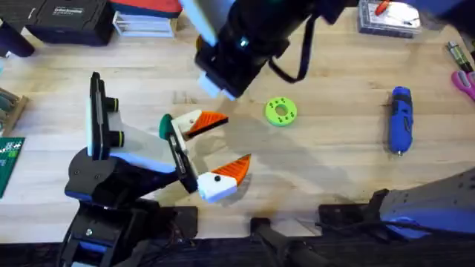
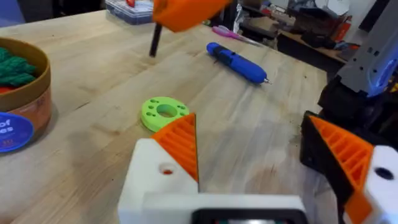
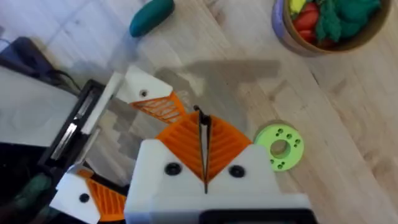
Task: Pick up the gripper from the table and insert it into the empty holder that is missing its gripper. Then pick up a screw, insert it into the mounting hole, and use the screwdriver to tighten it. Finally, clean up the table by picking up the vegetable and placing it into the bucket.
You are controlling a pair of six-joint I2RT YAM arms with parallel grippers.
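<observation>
My left gripper [image 1: 237, 139] hovers low over the table middle, open, with nothing between its white fingers and orange pads [image 2: 180, 143]. My right gripper [image 3: 200, 118] hangs above and behind it, dark and large in the overhead view [image 1: 223, 78], pads pressed shut; a thin dark screw sits between them. The blue screwdriver [image 1: 401, 119] [image 2: 237, 62] lies at the right. The orange-brown bucket [image 2: 34, 106] [image 3: 280, 28] holds green and red vegetables. A dark green vegetable [image 3: 152, 15] lies on the wood near the left gripper's fingers [image 3: 152, 99]. The loose gripper and holder are out of view.
A flat lime-green disc [image 1: 280, 111] [image 2: 163, 112] [image 3: 278, 146] lies just beyond the left gripper. A clear parts box [image 1: 386, 16] and pink-handled tool [image 1: 464, 81] sit at the back right. A black case [image 1: 70, 18] is at the back left, a green circuit board [image 1: 9, 159] at the left edge.
</observation>
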